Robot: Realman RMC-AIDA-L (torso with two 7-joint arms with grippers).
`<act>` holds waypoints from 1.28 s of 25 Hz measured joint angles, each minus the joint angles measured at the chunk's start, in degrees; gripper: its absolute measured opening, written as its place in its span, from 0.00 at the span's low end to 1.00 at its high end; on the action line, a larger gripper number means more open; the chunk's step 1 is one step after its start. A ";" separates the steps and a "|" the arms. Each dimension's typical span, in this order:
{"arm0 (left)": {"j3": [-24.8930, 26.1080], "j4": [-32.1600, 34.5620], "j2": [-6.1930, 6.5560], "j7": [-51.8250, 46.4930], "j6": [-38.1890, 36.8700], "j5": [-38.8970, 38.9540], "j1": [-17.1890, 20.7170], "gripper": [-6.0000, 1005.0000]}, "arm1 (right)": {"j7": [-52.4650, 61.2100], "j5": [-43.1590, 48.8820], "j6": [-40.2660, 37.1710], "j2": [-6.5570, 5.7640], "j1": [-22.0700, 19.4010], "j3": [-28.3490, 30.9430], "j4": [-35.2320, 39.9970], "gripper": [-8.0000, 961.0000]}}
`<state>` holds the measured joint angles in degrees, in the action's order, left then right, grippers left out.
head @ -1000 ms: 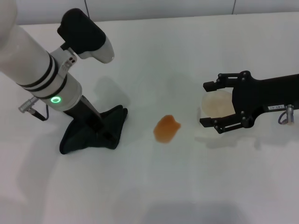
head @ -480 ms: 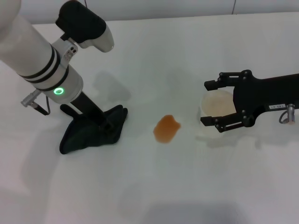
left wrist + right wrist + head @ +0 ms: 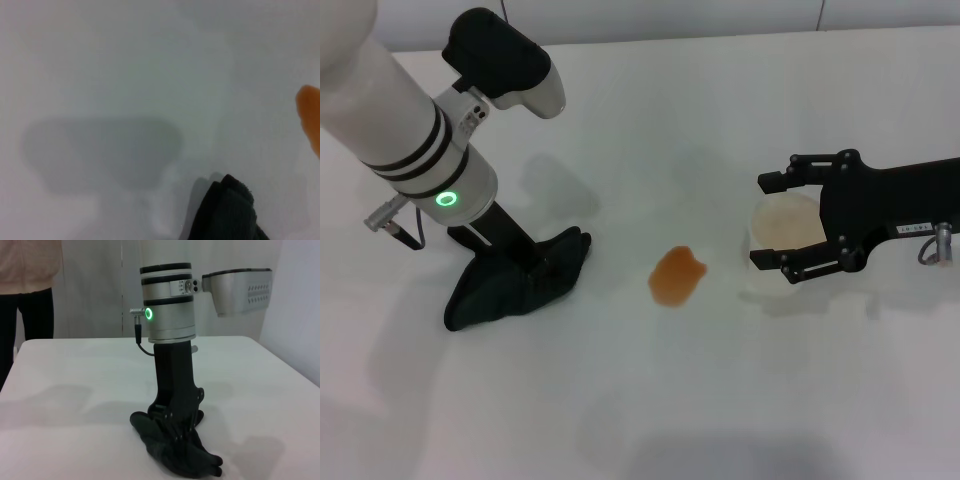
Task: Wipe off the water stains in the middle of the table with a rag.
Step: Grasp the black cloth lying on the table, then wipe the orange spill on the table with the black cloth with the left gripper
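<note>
The dark rag [image 3: 490,295] lies bunched on the white table [image 3: 620,410] at the left. My left gripper [image 3: 530,268] stands down into its right part, fingers shut on the rag's folds; the right wrist view shows this gripper [image 3: 175,432] pinching the rag [image 3: 182,456], which still rests on the table. The orange-brown water stain [image 3: 677,275] sits in the middle, a short way right of the rag. In the left wrist view a rag corner [image 3: 227,212] and the stain's edge [image 3: 310,120] show. My right gripper [image 3: 763,222] hovers open at the right.
A pale round cup [image 3: 782,222] sits between the right gripper's open fingers. The table's grey-seamed far edge [image 3: 720,35] runs along the back. A person [image 3: 30,285] stands beyond the far end of the table in the right wrist view.
My left arm has risen and tilted slightly over the rag, and the rag has bunched a little under the gripper. The right arm and the stain have not moved.
</note>
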<state>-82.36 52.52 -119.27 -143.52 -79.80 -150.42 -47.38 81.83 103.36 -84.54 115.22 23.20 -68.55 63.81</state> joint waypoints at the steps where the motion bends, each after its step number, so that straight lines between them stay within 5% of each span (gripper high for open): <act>1: -0.03 -0.02 0.01 -0.01 0.00 -0.02 -0.01 0.09 | 0.00 -0.01 -0.01 0.00 0.00 0.00 0.00 0.89; 32: 0.72 1.15 -0.11 -0.88 5.83 2.91 0.85 0.09 | 0.00 0.00 -0.10 -0.07 -0.72 0.10 0.49 0.89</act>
<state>-81.64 53.67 -119.38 -144.40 -73.97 -147.51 -46.53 81.82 103.36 -84.64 115.15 22.48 -68.46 64.30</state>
